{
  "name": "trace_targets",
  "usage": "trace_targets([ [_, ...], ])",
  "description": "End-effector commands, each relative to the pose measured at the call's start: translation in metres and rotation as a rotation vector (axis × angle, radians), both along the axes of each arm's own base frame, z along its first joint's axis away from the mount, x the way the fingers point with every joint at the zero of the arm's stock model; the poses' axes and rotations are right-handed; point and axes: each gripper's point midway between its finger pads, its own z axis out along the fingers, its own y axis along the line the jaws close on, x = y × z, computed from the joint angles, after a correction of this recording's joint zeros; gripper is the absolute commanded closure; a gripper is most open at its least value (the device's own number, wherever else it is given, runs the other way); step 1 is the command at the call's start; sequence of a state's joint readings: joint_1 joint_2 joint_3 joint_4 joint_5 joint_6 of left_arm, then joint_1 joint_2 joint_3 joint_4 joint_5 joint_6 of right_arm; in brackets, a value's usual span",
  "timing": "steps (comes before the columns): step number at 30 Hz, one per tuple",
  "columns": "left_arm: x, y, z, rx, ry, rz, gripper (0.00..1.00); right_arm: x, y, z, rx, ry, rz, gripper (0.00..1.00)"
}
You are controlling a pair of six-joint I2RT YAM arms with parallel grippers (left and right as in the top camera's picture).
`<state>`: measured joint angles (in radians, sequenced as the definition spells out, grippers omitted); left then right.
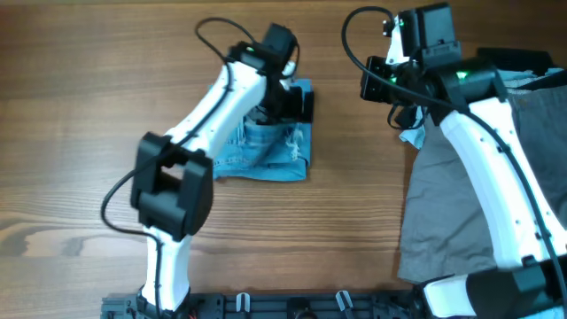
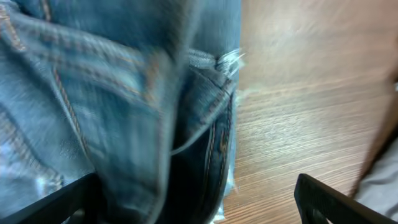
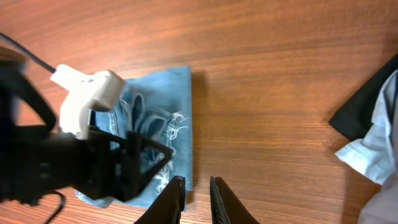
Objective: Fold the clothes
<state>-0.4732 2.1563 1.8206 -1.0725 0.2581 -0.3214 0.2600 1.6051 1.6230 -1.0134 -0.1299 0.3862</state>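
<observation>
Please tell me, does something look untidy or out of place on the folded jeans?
Yes. The jeans lie folded in a compact bundle, but frayed hem threads stick out on top and the edges do not line up evenly. The left gripper is over the bundle. Nothing looks spilled or newly torn.

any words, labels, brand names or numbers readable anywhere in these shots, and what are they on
None can be read.
Folded jeans: no tag or brand patch shows; the left wrist view is too blurred to tell.
Left gripper and right gripper: no markings visible.
Grey shorts: no visible print.
A green light on the right arm is a glow, not text.
</observation>
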Motion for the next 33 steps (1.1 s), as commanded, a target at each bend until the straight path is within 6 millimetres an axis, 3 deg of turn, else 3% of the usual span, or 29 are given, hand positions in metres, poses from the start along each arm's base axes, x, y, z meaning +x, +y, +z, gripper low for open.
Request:
trace_targets([
  [1,-0.008,0.008,-0.01,0.014,0.062,0.033,0.0,0.005,0.007,-0.023,0.001,0.056,0.034,0.82],
  [4,0.008,0.03,0.029,-0.012,0.015,0.093,0.0,0.01,0.013,-0.026,0.025,0.053,0.049,0.82],
  [6,0.017,0.053,0.066,-0.031,-0.027,0.147,0.0,0.012,0.023,-0.021,0.063,0.029,0.1,0.81],
  [9,0.029,0.087,0.116,-0.068,-0.124,0.227,0.0,0.009,0.056,-0.006,0.183,-0.023,0.282,0.77],
  [13,0.032,0.128,0.153,-0.089,-0.203,0.321,0.0,0.003,0.096,0.0,0.243,-0.062,0.402,0.75],
  [15,0.031,0.142,0.154,-0.077,-0.198,0.351,0.21,0.001,0.118,-0.001,0.257,-0.073,0.44,0.76],
  [17,0.029,0.162,0.146,0.006,-0.184,0.388,0.84,-0.002,0.141,-0.006,0.28,-0.07,0.468,0.92],
  [18,0.028,0.174,0.141,0.057,-0.178,0.408,0.96,-0.006,0.155,-0.013,0.283,-0.056,0.491,0.96],
  [21,0.026,0.208,0.132,0.171,-0.171,0.466,0.96,-0.035,0.202,-0.062,0.294,0.094,0.596,0.96],
  [23,0.025,0.225,0.126,0.183,-0.151,0.504,0.9,-0.054,0.222,-0.118,0.282,0.291,0.543,0.96],
  [25,0.022,0.243,0.121,0.176,-0.125,0.549,0.76,-0.072,0.219,-0.182,0.243,0.53,0.396,0.96],
  [27,0.017,0.249,0.118,0.121,-0.084,0.566,0.73,-0.089,0.197,-0.231,0.169,0.743,0.224,0.96],
  [29,0.012,0.236,0.113,0.039,-0.048,0.496,0.74,-0.101,0.173,-0.263,0.113,0.894,0.087,0.96],
  [31,0.001,0.218,0.098,-0.034,0.014,0.439,0.74,-0.102,0.173,-0.273,0.171,0.954,0.067,0.96],
  [33,-0.015,0.209,0.072,-0.026,0.092,0.423,0.73,-0.091,0.182,-0.27,0.252,0.919,0.133,0.96],
])
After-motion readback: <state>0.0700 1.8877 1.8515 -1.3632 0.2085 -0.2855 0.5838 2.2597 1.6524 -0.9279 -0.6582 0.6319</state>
